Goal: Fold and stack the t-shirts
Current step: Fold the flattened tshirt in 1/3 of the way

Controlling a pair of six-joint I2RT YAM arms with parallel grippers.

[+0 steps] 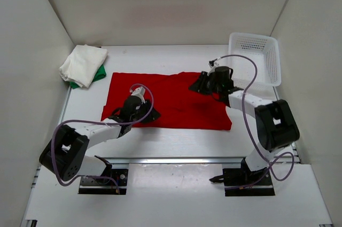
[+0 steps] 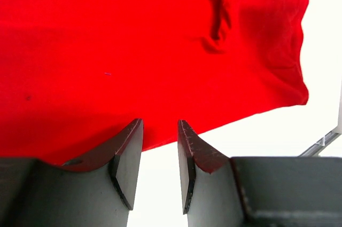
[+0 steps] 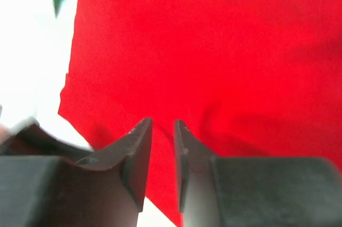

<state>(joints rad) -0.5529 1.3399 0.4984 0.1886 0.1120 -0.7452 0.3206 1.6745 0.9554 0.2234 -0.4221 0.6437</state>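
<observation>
Red t-shirt (image 1: 176,99) lies spread flat just left of the basket (image 1: 251,35). The left gripper (image 2: 160,122), over the shirt's front long edge, and the right gripper (image 3: 162,122), above the cloth, stand slightly parted. Both should pinch cloth fully, then lift together.

No text, label, brand, number or sign can be read in any view. The red t-shirt (image 1: 176,101) shows plain cloth and the basket (image 1: 273,61) plain white mesh, with no legible marks. The arm housings are too small and blurred to tell.
</observation>
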